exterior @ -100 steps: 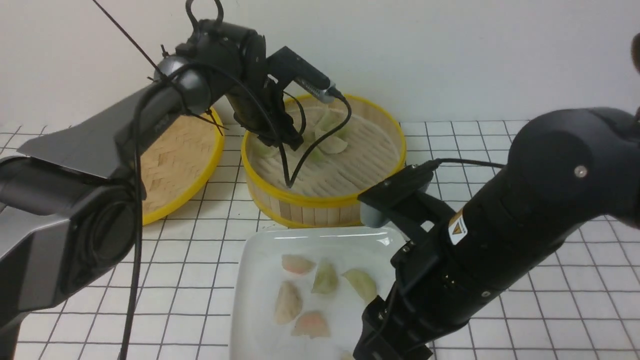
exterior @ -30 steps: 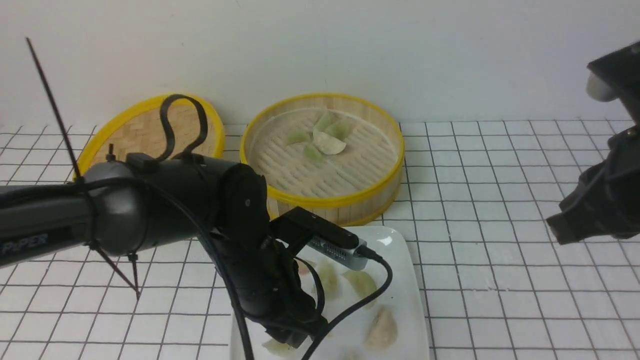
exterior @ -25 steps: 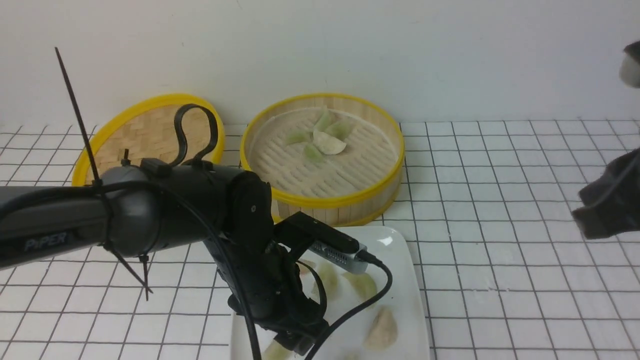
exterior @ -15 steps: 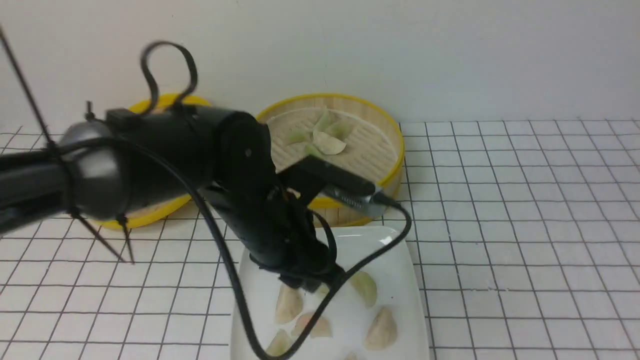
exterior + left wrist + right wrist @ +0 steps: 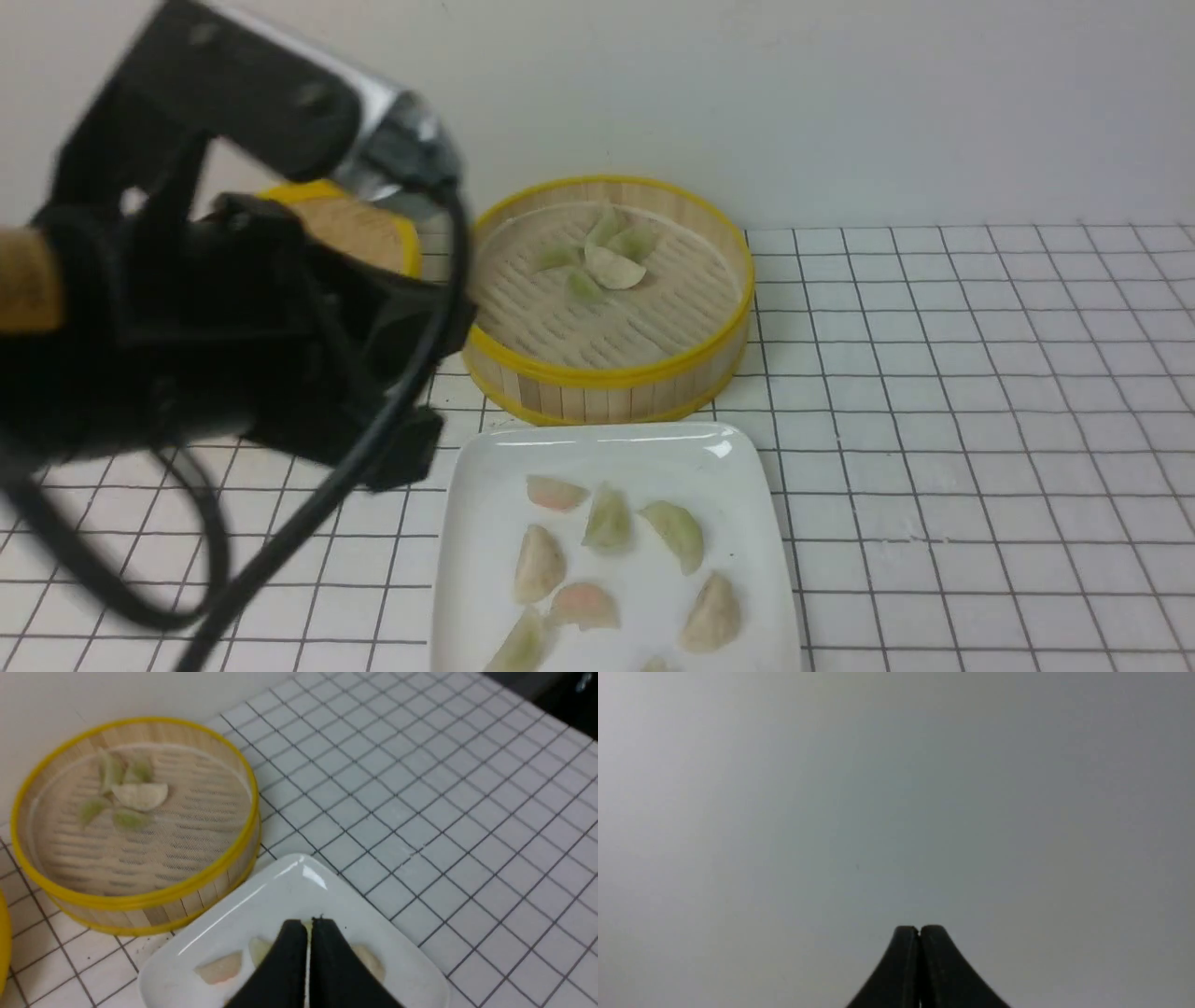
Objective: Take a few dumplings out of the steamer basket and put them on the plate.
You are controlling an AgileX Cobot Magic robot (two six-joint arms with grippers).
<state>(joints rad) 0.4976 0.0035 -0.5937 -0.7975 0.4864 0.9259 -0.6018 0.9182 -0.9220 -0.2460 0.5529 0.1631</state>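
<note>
both grippers are closed, with dumplings lying on the plate.

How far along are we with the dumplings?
Well along, I'd judge. Done: several dumplings, green, cream and pinkish, lie on the plate. In hand: nothing; the left gripper is shut with no dumpling in its tips, and so is the right gripper. Left: a small cluster sits in the steamer basket. Since only "a few" were asked for, the job may already be complete.
</note>
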